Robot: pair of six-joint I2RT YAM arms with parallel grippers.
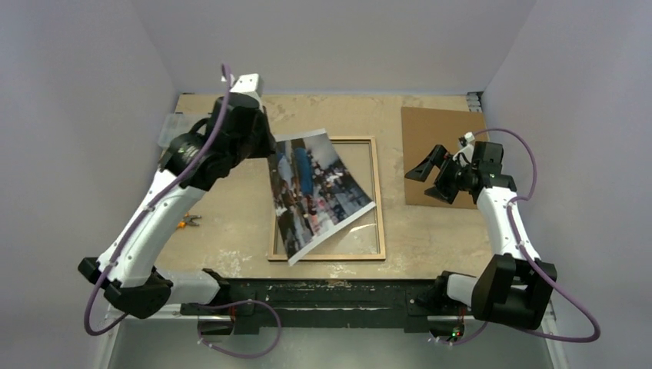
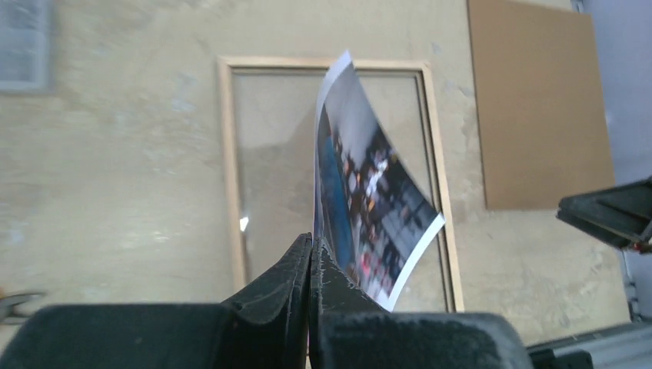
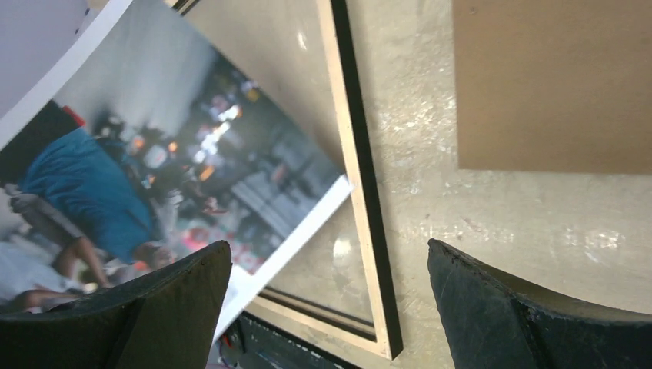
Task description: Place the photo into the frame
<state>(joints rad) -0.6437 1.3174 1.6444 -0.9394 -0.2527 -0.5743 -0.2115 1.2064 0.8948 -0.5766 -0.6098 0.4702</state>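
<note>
The frame (image 1: 378, 196) lies flat in the middle of the table with its tan wood back up; it also shows in the left wrist view (image 2: 227, 154) and the right wrist view (image 3: 361, 192). The photo (image 1: 319, 192) hangs tilted over the frame's left half, lifted off the glass. My left gripper (image 1: 265, 146) is shut on the photo's far left edge; in its wrist view the jaws pinch the print (image 2: 369, 200) at its edge. My right gripper (image 1: 432, 173) is open and empty, above the table right of the frame. The photo also shows in the right wrist view (image 3: 154, 177).
A brown backing board (image 1: 440, 154) lies flat at the back right, partly under my right gripper; it also shows in the left wrist view (image 2: 538, 100) and the right wrist view (image 3: 553, 84). A small orange-handled tool (image 1: 188, 222) lies on the left. A clear plastic box (image 1: 171, 127) lies back left.
</note>
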